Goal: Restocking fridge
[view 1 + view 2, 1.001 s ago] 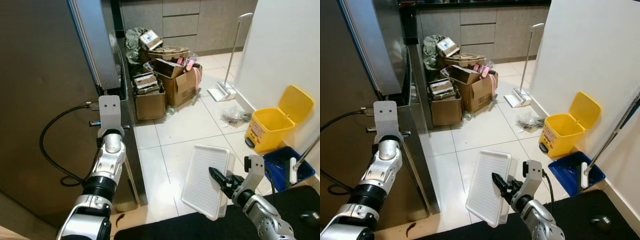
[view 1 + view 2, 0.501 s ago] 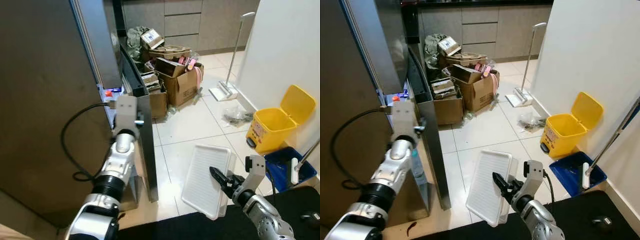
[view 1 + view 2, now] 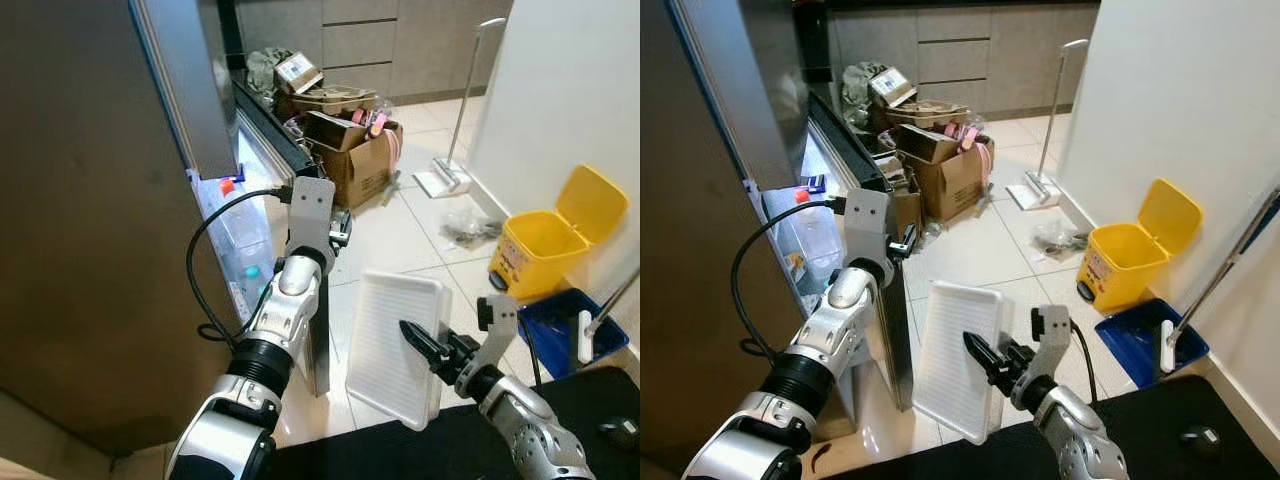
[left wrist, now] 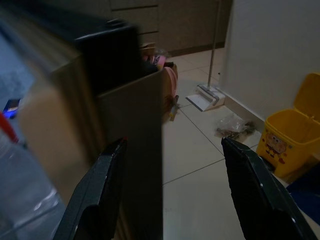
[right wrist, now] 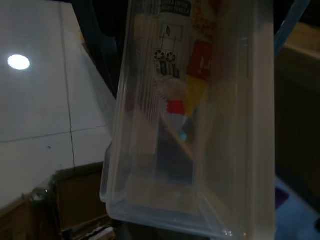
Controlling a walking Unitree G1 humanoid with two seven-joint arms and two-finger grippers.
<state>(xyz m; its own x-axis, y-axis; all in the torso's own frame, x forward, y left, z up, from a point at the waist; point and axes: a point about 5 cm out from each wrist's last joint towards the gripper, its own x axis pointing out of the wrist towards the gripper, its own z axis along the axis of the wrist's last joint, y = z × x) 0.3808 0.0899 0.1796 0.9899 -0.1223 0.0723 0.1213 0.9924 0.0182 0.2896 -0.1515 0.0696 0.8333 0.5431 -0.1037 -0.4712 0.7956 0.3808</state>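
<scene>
Nearest to me, lower right of the head views: my right gripper [image 3: 412, 338] pinches the edge of a clear plastic tray [image 3: 392, 343], holding it upright over the tiled floor [image 3: 385, 240]. The right wrist view adds what the head views lack: through the tray's clear wall [image 5: 190, 125] I see red and yellow labels, blurred.

Centre of frame: my left gripper [image 4: 170, 192] is at the free edge of the fridge door [image 3: 300, 265], which stands ajar. Only the left wrist view shows the fingers [image 4: 107, 185]: spread wide, one on each side of the door edge.

Inside the lit gap, centre left, bottles [image 3: 240, 235] stand in the door shelf, one with a red cap.

Farther, top centre: cardboard boxes [image 3: 345, 150]. Right side: a yellow bin [image 3: 545, 240], a blue dustpan [image 3: 560, 330], a mop [image 3: 455, 150] leaning on the wall.
</scene>
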